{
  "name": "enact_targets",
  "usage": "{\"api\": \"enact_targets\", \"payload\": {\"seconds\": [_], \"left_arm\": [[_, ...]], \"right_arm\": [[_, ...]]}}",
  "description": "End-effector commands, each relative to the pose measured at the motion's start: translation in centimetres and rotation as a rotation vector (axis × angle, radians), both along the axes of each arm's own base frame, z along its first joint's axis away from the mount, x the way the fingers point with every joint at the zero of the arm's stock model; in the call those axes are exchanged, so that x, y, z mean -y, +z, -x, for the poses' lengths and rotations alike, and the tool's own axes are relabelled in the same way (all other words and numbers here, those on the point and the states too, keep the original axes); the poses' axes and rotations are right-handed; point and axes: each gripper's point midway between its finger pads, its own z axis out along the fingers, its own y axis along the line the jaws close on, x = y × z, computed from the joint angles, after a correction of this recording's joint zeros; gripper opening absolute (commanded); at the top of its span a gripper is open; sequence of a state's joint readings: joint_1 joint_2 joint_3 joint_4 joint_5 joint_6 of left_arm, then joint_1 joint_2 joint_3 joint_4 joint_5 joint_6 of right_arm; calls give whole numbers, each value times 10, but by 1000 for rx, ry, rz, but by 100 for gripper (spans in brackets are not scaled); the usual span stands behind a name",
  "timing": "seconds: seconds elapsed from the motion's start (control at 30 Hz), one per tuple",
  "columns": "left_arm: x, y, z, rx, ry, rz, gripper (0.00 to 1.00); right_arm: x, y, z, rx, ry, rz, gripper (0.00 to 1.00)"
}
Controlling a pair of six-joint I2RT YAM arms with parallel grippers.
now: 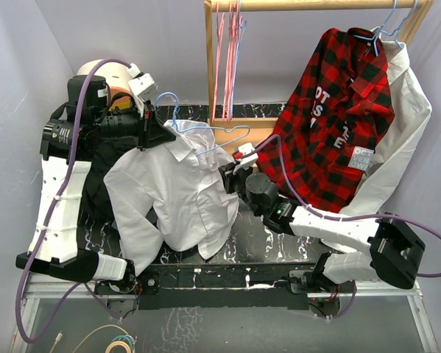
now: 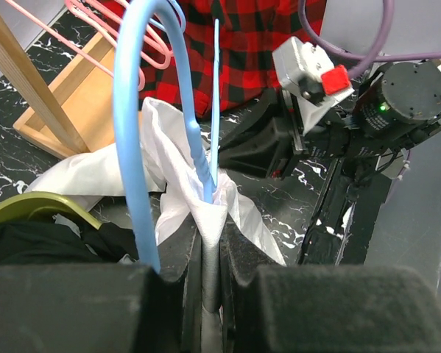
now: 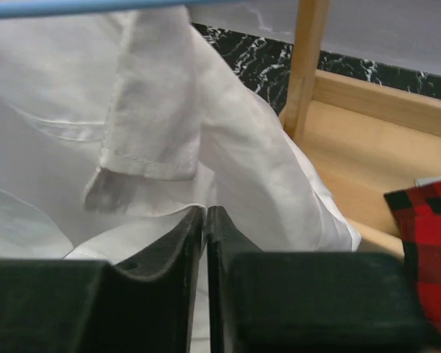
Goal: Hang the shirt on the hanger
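My left gripper (image 2: pixel 211 254) is closed on the hanger (image 2: pixel 128 110) wire and a fold of the shirt (image 1: pixel 180 198), just in front of the wooden rack (image 1: pixel 209 73). My right gripper (image 3: pixel 205 220), jaws almost together, pinches shirt cloth near the rack's base.

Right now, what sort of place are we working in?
Probably a lab cell staged as a closet corner: a wooden clothes rack with pink hangers and a plaid shirt stands on a black marbled table, boxed in by plain partition walls.
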State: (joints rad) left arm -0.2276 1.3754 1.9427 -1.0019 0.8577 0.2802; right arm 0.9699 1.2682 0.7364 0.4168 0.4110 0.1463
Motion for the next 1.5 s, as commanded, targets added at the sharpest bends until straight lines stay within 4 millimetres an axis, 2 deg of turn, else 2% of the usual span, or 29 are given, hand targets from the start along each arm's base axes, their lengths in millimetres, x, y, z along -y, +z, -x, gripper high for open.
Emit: {"api": "enact_targets", "payload": {"seconds": [0.0, 0.07, 0.13, 0.2, 0.23, 0.27, 0.33, 0.37, 0.4, 0.5, 0.67, 0.8, 0.9, 1.07, 1.1, 1.2, 1.3, 1.47], "left_arm": [[-2, 13, 14, 56, -18, 17, 0], [-4, 12, 13, 59, -12, 10, 0], [-5, 10, 13, 63, -7, 2, 0], [-5, 9, 14, 60, -11, 1, 0], [-4, 8, 15, 59, -15, 3, 0], [-4, 7, 16, 53, -18, 4, 0], [-4, 7, 16, 50, -24, 5, 0], [-3, 6, 17, 46, -28, 4, 0], [-3, 6, 17, 43, -30, 5, 0], [-2, 7, 17, 41, -35, 9, 0], [-1, 8, 20, 39, -45, 15, 0], [-1, 8, 23, 41, -53, 15, 0], [-2, 7, 24, 41, -52, 10, 0], [-4, 3, 23, 40, -48, -6, 0], [-5, 1, 23, 40, -47, -13, 0], [-9, -9, 21, 24, -40, -51, 0], [-20, -23, 17, 19, -14, -147, 0], [-41, -37, 16, 63, 30, -279, 0]], "right_arm": [[34, 24, -19, 34, -210, -38, 8], [65, 22, -27, -1, -281, -89, 8], [99, 6, -32, -57, -320, -158, 8], [120, -2, -31, -90, -321, -220, 9], [123, -3, -28, -95, -299, -232, 17], [121, -3, -24, -98, -269, -243, 35], [106, 14, -10, -62, -140, -294, 79], [95, 26, 1, -34, -46, -335, 92], [87, 40, 11, 5, 37, -385, 97], [72, 58, 26, 46, 168, -450, 98], [53, 61, 17, 44, 223, -420, 98], [44, 53, 2, 19, 253, -414, 99], [42, 55, -7, 27, 281, -452, 91], [36, 62, -17, 39, 305, -461, 60], [35, 63, -18, 41, 311, -464, 52], [32, 69, -20, 44, 335, -482, 11], [43, 74, -25, 55, 290, -502, 8], [68, 63, -43, 24, 208, -498, 8]]}}
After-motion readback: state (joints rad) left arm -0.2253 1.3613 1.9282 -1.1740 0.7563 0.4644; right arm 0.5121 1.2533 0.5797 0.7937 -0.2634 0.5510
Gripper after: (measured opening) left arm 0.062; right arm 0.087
